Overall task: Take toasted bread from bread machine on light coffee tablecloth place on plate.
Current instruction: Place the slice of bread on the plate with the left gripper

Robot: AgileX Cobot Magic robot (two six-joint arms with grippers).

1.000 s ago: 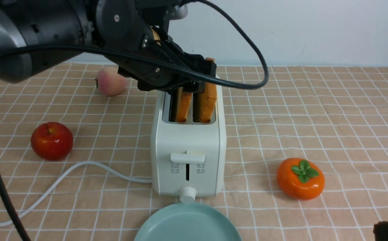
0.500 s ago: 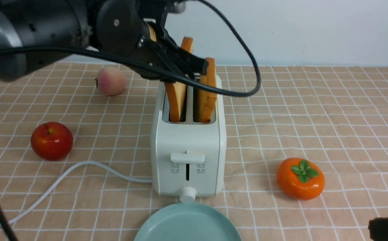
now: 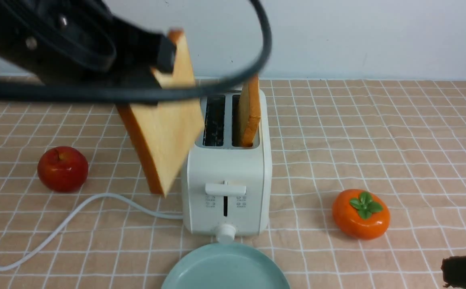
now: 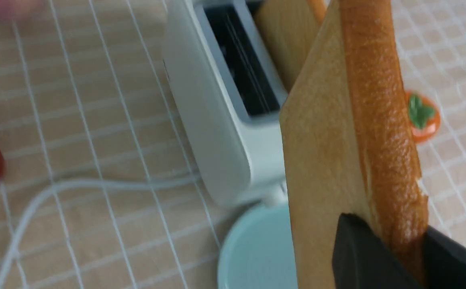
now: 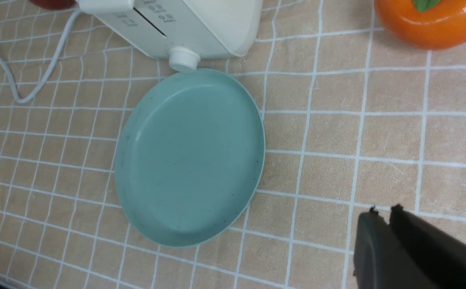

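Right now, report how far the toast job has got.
Done: first toast slice is out of the toaster. In hand: left gripper clamps it in mid-air. Left: put it on the bare plate, then the second slice from its slot.

Plain pale bluish-white wall [image 3: 377, 36] across the back, soft even indoor light

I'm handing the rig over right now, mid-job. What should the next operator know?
Left claw: shut on first slice, held in the air left of the bread machine.
Right claw: shut, empty, near the plate.
Done: one slot emptied.
Left: lay first slice on the bare plate, then fetch second slice from the right slot.
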